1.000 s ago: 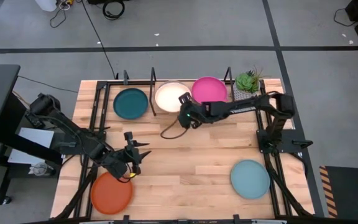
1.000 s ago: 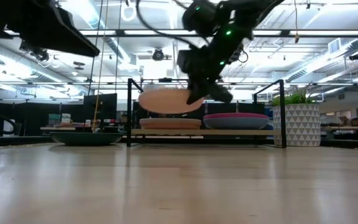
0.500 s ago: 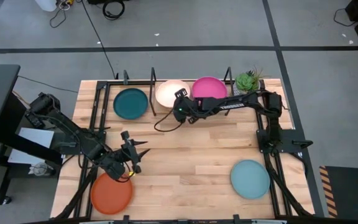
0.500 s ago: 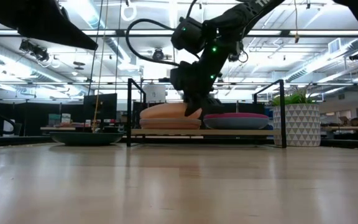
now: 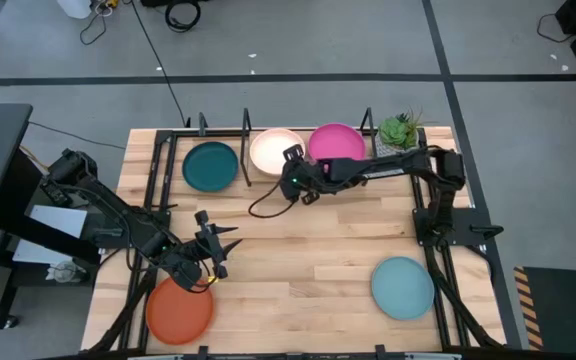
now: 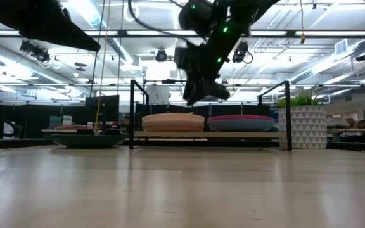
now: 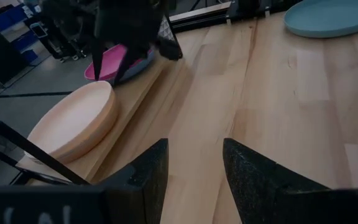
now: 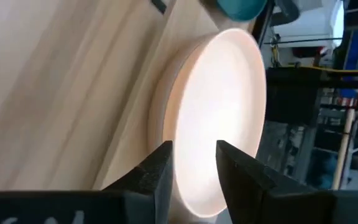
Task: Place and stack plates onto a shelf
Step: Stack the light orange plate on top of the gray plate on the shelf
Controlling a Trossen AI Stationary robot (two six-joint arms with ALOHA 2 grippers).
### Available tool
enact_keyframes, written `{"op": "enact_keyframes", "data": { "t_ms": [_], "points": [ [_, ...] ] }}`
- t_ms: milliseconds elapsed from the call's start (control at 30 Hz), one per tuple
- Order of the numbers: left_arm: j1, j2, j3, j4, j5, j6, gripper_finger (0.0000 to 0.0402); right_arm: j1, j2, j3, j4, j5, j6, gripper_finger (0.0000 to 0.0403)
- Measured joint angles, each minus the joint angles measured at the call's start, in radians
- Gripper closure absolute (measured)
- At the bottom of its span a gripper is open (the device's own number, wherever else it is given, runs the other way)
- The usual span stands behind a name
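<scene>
The peach-tan plate lies flat on another pale plate in the middle bay of the black-rod shelf. My right gripper hovers open just above the plate's near rim. The magenta plate lies in the right bay on a darker plate. The dark teal plate sits to the shelf's left. My left gripper is open, well above the table next to the orange plate. The light teal plate rests on the table near the right edge.
A green plant in a white patterned pot stands at the shelf's right end. Black frame rails run along both table sides. A cable hangs from the right arm over the table. Bare wood spans the middle.
My right gripper carried the peach-tan plate down toward the far edge, set it tilted on the pale plate in the shelf's middle bay, let go and rose. The plate now lies flat on the stack.
</scene>
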Motion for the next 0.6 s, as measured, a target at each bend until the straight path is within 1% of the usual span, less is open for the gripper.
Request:
{"op": "enact_keyframes", "data": {
  "t_ms": [200,267,433,600],
  "points": [
    [0.0,0.0,0.0,-0.009,0.0,-0.022,0.0242,0.022,-0.091,0.0,-0.15,-0.004,0.141,0.0273],
    [0.006,0.0,0.0,-0.014,0.0,-0.01,0.0242,0.022,-0.112,0.0,-0.153,-0.031,0.173,0.0273],
    [0.051,0.0,0.0,-0.013,0.0,0.013,0.0242,-0.036,-0.1,-0.004,-0.064,-0.157,0.273,0.0275],
    [0.096,0.0,0.0,-0.015,0.014,0.028,0.0242,-0.084,-0.033,-0.053,0.09,-0.145,0.291,0.0279]
  ]
}}
